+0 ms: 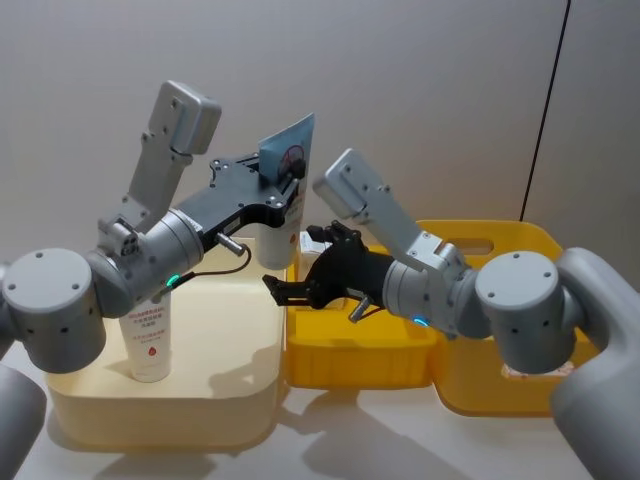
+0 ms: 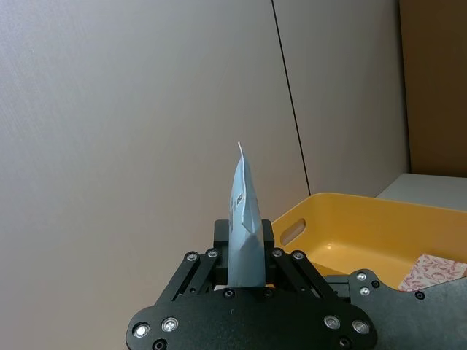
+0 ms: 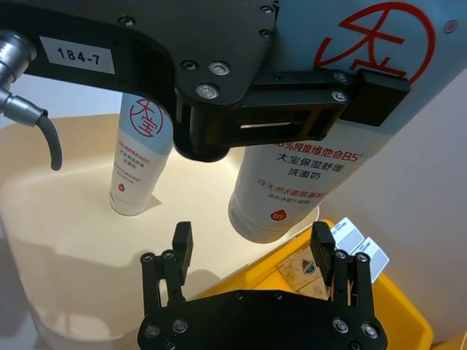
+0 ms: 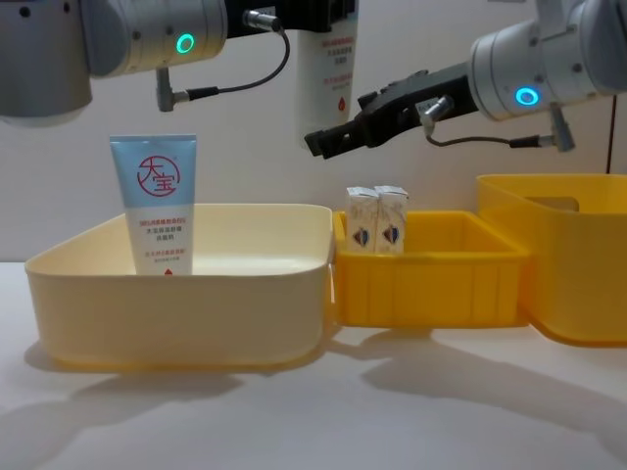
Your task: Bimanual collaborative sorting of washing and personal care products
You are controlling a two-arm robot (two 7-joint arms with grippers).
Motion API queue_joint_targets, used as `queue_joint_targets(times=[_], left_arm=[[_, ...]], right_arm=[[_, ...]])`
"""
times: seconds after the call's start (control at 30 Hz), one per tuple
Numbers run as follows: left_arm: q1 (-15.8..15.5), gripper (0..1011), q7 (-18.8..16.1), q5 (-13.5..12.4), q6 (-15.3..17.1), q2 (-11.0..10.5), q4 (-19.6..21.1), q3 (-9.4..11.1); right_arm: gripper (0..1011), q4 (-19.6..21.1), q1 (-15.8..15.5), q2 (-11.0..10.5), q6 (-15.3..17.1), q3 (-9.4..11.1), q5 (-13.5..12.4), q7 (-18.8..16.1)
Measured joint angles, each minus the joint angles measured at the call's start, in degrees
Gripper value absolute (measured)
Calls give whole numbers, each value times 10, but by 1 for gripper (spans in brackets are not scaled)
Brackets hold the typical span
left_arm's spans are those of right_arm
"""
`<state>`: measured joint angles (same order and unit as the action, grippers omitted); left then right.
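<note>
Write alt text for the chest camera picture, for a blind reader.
The left end effector holds a white plastic squeeze tube above the right edge of the cream plastic bin, and the open right end effector reaches toward it. Another blue-topped white tube stands upright in that bin; two small white cartons stand in the adjoining yellow plastic bin.

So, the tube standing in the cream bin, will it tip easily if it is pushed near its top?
Probably: the standing tube is tall and flat, upright on a small base in the cream bin, so a high push would likely topple it. Its body looks like soft plastic and may dent under tight jaws.
</note>
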<state>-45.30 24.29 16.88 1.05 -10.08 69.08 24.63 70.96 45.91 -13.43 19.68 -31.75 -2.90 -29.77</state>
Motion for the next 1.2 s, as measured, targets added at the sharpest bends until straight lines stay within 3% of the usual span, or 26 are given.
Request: queue_joint_targets(times=[0.37, 1.2], left_arm=[[0, 226, -7, -8, 2, 7, -3, 1], [-3, 226, -8, -15, 5, 14, -15, -1]], right_arm=[[1004, 7, -8, 1, 2, 12, -15, 11], [1004, -60, 20, 41, -16, 23, -35, 36]])
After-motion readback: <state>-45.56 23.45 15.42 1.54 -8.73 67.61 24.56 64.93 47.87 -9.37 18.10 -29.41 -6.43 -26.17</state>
